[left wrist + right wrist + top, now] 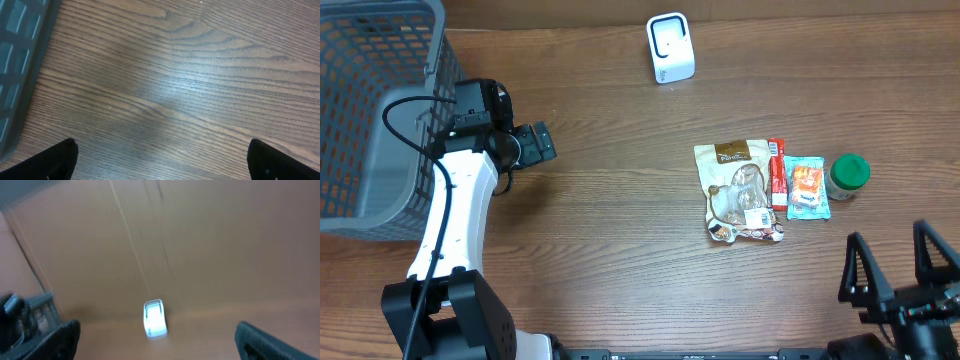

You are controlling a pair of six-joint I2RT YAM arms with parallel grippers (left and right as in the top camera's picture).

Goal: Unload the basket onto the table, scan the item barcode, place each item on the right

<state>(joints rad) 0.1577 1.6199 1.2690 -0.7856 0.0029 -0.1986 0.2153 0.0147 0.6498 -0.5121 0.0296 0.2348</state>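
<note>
Closest in the overhead view, the right tool [888, 236] stands at the lower right of the frame, its two fingers spread wide and holding nothing. Just above it on the wooden counter [620, 230], right of centre, four items lie in a row: a clear snack bag [740, 190], a red stick pack [778, 173], an orange sachet [807, 187] and a green-lidded jar [848, 175]. The white scanner [670, 48] stands at upper centre, well apart from them. At left, the left tool [548, 142] hangs open and empty beside the grey basket [375, 110] in the upper left corner.
</note>
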